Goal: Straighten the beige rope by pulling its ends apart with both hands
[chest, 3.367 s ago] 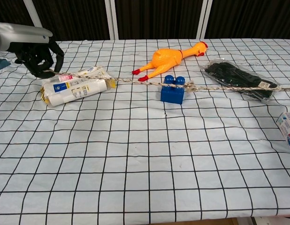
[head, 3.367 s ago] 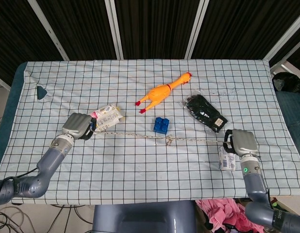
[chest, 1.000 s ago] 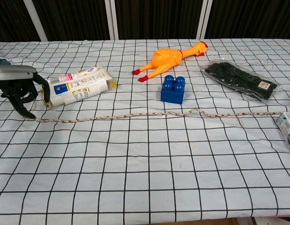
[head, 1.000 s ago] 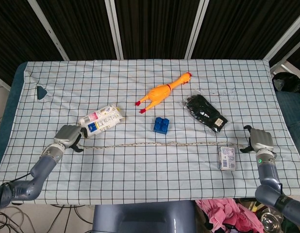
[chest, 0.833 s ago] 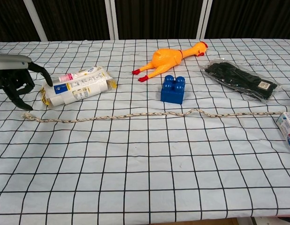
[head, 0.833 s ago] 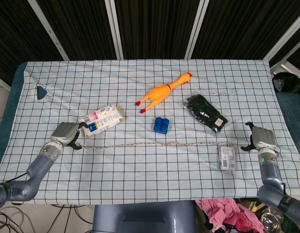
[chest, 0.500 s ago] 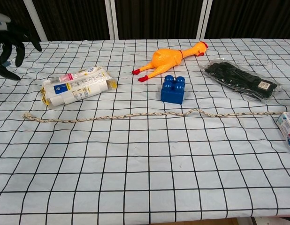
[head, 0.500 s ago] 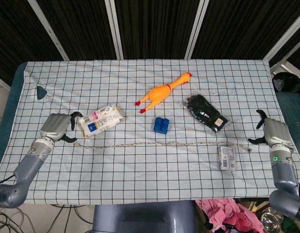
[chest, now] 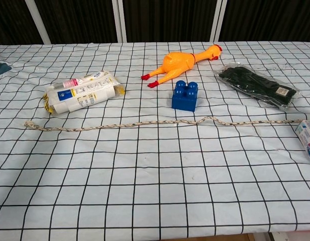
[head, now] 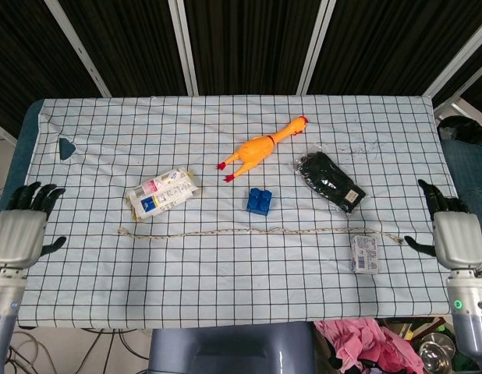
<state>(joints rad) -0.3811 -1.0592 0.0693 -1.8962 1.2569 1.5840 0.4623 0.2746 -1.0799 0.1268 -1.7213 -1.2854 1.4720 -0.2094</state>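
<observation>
Both hands [head: 19, 230] [head: 453, 234] withdrew beyond rope [head: 256, 231] ends.

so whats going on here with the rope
Nothing is being handled right now. The beige rope lies stretched almost straight across the checked table, with a slight wave near its middle. The left hand and right hand are both open, fingers spread, at the table's opposite edges, clear of the rope's ends. A blue block, a rubber chicken and some packets sit beyond the rope, none touching it.
</observation>
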